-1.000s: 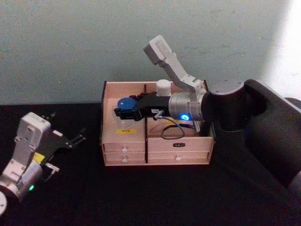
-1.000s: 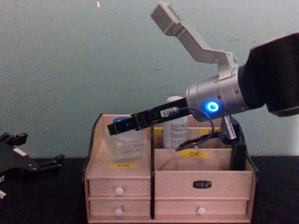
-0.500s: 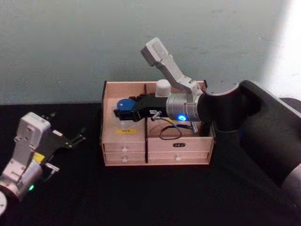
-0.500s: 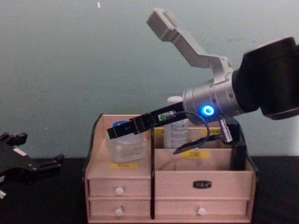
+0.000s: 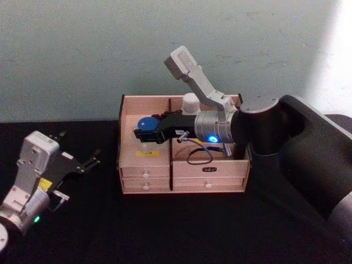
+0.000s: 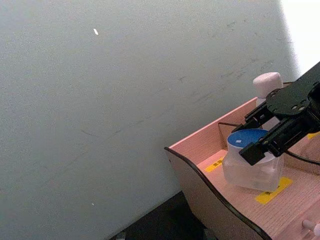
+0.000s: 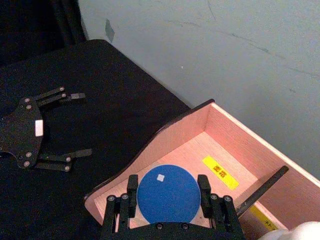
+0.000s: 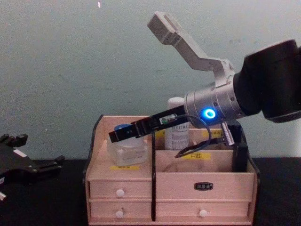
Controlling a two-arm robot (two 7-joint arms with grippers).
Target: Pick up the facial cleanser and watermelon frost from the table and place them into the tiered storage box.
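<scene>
The watermelon frost (image 5: 147, 123) is a small clear jar with a blue lid. It rests low in the left upper compartment of the tiered storage box (image 5: 181, 170), by a yellow label. My right gripper (image 5: 144, 132) reaches in from the right and is shut on the lid (image 7: 168, 192), one finger on each side. From the side, the jar (image 8: 127, 148) hangs just under the black fingers (image 8: 120, 135). The facial cleanser (image 5: 191, 103), a white-capped bottle (image 8: 176, 129), stands upright in the rear right compartment. My left gripper (image 5: 91, 161) is held open above the table, left of the box.
The box (image 8: 202, 174) has several white-knobbed drawers along its front and a dark divider down the middle. A black cable loop hangs from my right wrist over the front right compartment. Black tabletop lies around the box, and a pale wall stands close behind it.
My right gripper has barely moved. The left arm has not moved.
</scene>
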